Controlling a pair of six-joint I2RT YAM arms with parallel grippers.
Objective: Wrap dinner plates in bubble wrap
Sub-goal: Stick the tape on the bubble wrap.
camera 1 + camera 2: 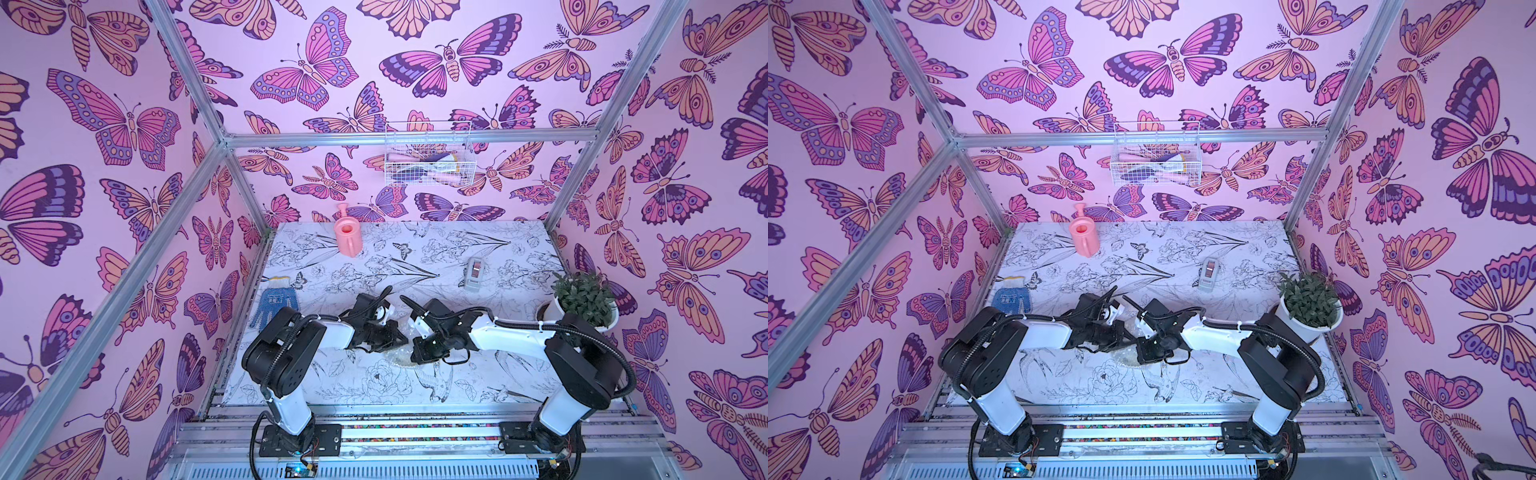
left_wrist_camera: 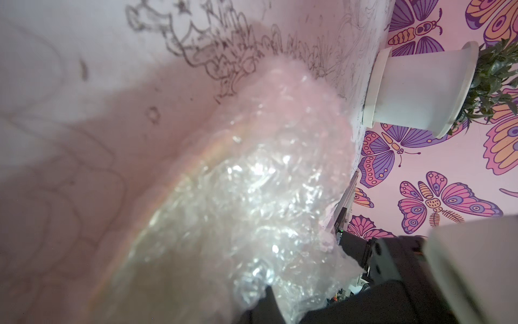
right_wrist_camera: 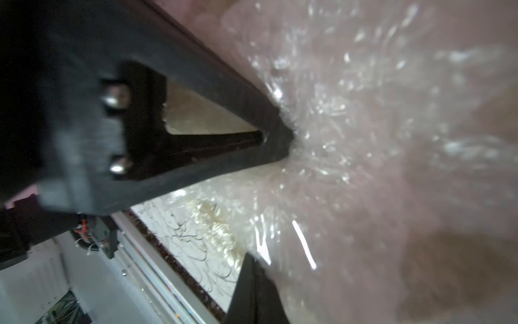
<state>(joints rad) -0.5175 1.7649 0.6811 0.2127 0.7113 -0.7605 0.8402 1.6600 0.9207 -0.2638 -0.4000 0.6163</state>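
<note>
In both top views the bubble wrap [image 1: 405, 330] lies bunched at the centre of the worktop [image 1: 457, 257], over the dinner plate [image 1: 399, 360], between the left gripper [image 1: 395, 338] and the right gripper [image 1: 417, 348]. Left wrist view: left gripper pressed together on a raised fold of wrap. Right wrist view: right gripper pinching the wrap.

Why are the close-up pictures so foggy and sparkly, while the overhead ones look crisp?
Right wrist view: the wrap lies very near the lens, blurred, with white glare streaks; the fingers are soft too. Left wrist view: wrap blurred and glinting, pot sharper. Both top views: sharp, evenly pink-lit.
</note>
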